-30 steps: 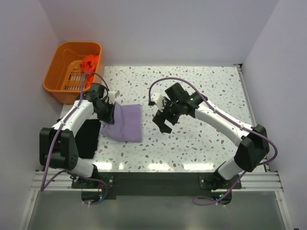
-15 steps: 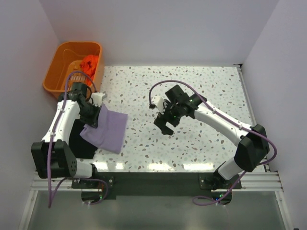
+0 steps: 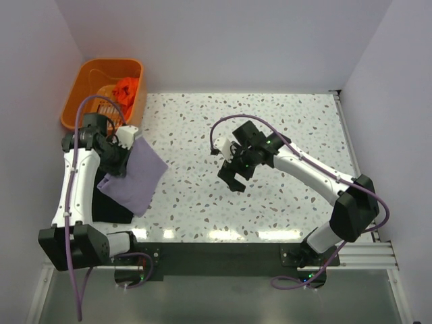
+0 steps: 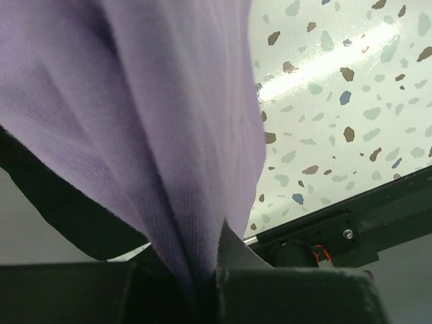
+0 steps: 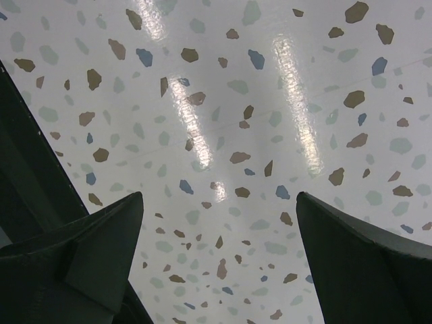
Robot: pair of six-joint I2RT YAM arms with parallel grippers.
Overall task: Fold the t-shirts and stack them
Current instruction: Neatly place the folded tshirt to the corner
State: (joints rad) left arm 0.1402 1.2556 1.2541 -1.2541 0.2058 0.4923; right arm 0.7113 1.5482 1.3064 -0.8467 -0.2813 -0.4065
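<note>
My left gripper (image 3: pixel 119 160) is pinched tight on the folded lilac t-shirt (image 3: pixel 135 181), which hangs from it just in front of the orange basket (image 3: pixel 79 108), partly over the black t-shirt (image 3: pixel 111 206). My right gripper (image 3: pixel 233 177) hangs spread wide and empty, well to the basket's right, over the speckled terrazzo table (image 3: pixel 283 128). I count three shirts in all; the third is the orange-red t-shirt (image 3: pixel 125 88), inside the one basket. Plain white walls (image 3: pixel 236 40) enclose the table.

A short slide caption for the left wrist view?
Left gripper pinches the lilac t-shirt above the speckled table.
</note>
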